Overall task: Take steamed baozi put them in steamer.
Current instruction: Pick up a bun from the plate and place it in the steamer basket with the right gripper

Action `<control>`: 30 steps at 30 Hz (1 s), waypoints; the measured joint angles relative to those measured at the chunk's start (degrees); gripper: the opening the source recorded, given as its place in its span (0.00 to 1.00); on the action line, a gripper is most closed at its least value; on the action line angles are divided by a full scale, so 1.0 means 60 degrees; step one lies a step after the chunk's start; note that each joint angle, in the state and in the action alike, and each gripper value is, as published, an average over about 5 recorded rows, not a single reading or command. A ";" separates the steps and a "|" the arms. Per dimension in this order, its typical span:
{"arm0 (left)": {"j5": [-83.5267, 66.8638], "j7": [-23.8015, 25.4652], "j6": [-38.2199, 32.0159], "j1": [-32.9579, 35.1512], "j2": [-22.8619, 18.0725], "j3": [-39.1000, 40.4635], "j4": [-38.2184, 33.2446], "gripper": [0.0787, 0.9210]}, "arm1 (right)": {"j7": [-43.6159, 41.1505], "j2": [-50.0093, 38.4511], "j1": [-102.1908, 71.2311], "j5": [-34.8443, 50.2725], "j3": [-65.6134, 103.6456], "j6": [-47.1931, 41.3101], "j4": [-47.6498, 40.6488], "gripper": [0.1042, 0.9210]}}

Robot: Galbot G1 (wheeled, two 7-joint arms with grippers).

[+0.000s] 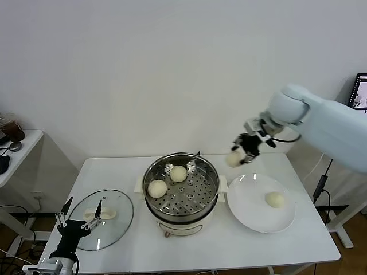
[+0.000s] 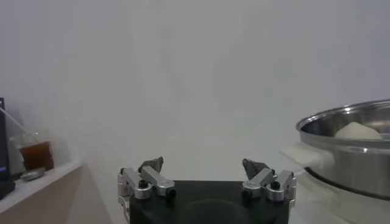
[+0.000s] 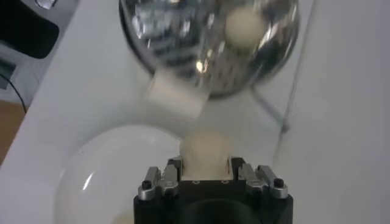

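The steamer (image 1: 215, 189), a shiny steel pot on a white base, stands mid-table with two pale baozi (image 1: 178, 173) (image 1: 157, 188) on its perforated tray. My right gripper (image 1: 237, 156) is shut on a third baozi (image 1: 233, 159) and holds it in the air above the gap between the steamer and the white plate (image 1: 249, 200). In the right wrist view the baozi (image 3: 206, 152) sits between the fingers, with the steamer (image 3: 183, 36) beyond. A fourth baozi (image 1: 276, 199) lies on the plate. My left gripper (image 1: 80, 220) is open and idle over the glass lid (image 1: 117, 226). The steamer rim (image 2: 347, 119) shows in the left wrist view.
The glass lid with a white handle lies flat on the table's left part. A side table (image 1: 17, 154) with a cup of dark drink (image 1: 12, 129) stands at far left. The wall runs close behind the table.
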 measured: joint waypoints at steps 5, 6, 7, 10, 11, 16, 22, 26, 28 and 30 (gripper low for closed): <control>-0.0011 0.0000 0.0000 0.0043 -0.0025 -0.0111 -0.0032 0.88 | 0.0289 0.1021 0.0507 0.0340 -0.0712 0.0509 0.0334 0.47; -0.0014 0.0000 0.0000 0.0050 -0.0031 -0.0133 -0.0034 0.88 | 0.0357 0.1233 0.0560 0.0361 -0.0857 0.0638 0.0369 0.47; -0.0016 0.0000 0.0000 0.0056 -0.0036 -0.0155 -0.0034 0.88 | 0.0425 0.1444 0.0600 0.0366 -0.0999 0.0773 0.0396 0.47; -0.0035 0.0000 0.0000 0.0071 -0.0044 -0.0223 -0.0034 0.88 | 0.0620 0.2055 0.0657 0.0255 -0.1406 0.1204 0.0425 0.48; -0.0044 0.0000 0.0000 0.0074 -0.0048 -0.0247 -0.0033 0.88 | 0.0680 0.2248 0.0659 0.0177 -0.1532 0.1353 0.0420 0.48; -0.0078 0.0000 0.0000 0.0083 -0.0081 -0.0353 -0.0029 0.88 | 0.0958 0.3107 0.0569 -0.0415 -0.2059 0.2163 0.0314 0.48; -0.0080 -0.0004 -0.0002 0.0074 -0.0129 -0.0386 0.0003 0.88 | 0.1189 0.3829 0.0344 -0.1238 -0.2473 0.3136 0.0122 0.49; -0.0079 -0.0007 -0.0008 0.0074 -0.0142 -0.0390 0.0023 0.88 | 0.1290 0.4105 0.0173 -0.1638 -0.2670 0.3705 0.0048 0.49; -0.0079 -0.0009 -0.0012 0.0076 -0.0144 -0.0396 0.0034 0.88 | 0.1303 0.4182 0.0120 -0.1771 -0.2763 0.3946 0.0044 0.49; -0.0077 -0.0012 -0.0016 0.0081 -0.0150 -0.0400 0.0040 0.88 | 0.1299 0.4239 0.0079 -0.1901 -0.2840 0.4166 0.0032 0.49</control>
